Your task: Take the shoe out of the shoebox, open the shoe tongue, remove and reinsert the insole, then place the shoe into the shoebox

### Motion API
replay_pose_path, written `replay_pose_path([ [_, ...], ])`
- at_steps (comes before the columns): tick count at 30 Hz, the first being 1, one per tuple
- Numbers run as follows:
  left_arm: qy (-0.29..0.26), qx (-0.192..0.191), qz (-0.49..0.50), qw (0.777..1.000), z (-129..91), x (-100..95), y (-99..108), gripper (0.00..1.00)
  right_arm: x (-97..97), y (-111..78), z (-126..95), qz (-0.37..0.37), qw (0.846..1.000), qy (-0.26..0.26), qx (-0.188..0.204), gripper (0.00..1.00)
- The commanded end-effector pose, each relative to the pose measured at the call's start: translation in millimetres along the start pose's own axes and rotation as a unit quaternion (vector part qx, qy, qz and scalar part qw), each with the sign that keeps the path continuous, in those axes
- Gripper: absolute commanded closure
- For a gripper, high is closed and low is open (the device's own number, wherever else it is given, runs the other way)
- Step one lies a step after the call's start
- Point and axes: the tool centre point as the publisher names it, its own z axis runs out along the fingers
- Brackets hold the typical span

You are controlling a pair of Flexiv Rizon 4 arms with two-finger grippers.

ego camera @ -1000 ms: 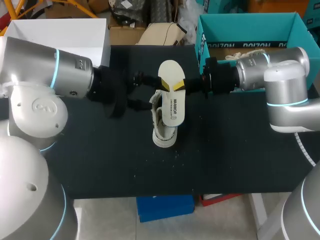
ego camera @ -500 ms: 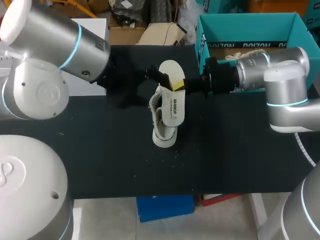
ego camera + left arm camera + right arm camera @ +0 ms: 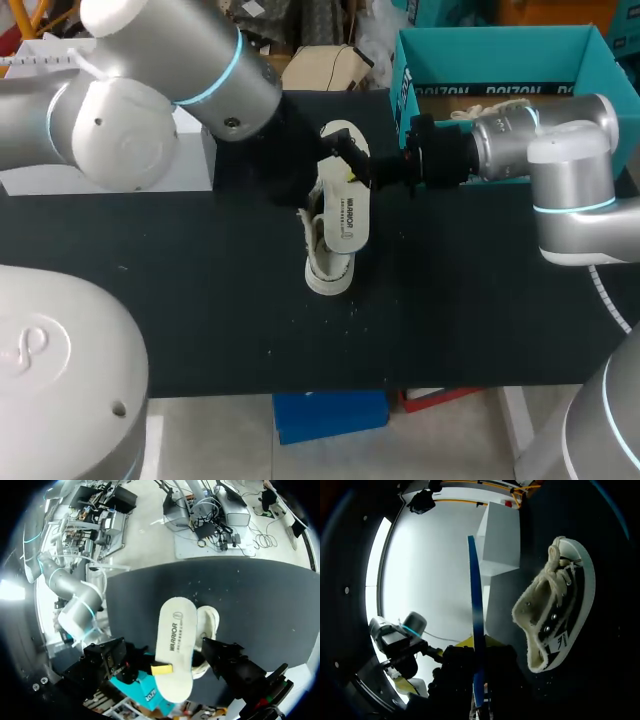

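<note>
Over the shoe (image 3: 325,255), right end effector (image 3: 358,175) clamps insole (image 3: 175,645) — left end effector (image 3: 345,152) open.

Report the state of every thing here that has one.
White foam insole: out of the shoe, gripped by the right hand.
Cream canvas shoe: standing upright on the table, insole removed.
Teal cardboard shoebox: open.
Right hand: shut on the insole.

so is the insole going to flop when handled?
Probably light and thin: the insole shows as a slim edge in the right end effector. Likely fairly stiff: pinched at one spot, it juts nearly straight over the shoe. Might bend if pushed.
</note>
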Motion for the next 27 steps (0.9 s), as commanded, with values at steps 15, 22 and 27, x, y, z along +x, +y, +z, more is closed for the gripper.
replay_pose_path([
  [15,0.216,0.017,0.012,0.976,20.5,-7.0,4.5,0.0,0.4,-0.1,0.2,0.001,1.0,-0.002,0.0,1.0],
  [22,0.211,0.019,0.012,0.977,20.6,-3.3,11.0,0.0,0.4,-0.1,0.2,0.001,1.0,-0.002,0.0,1.0],
  [27,0.206,0.018,0.016,0.978,20.9,-2.3,25.9,0.0,0.4,-0.1,0.2,0.001,1.0,-0.002,0.0,1.0],
])
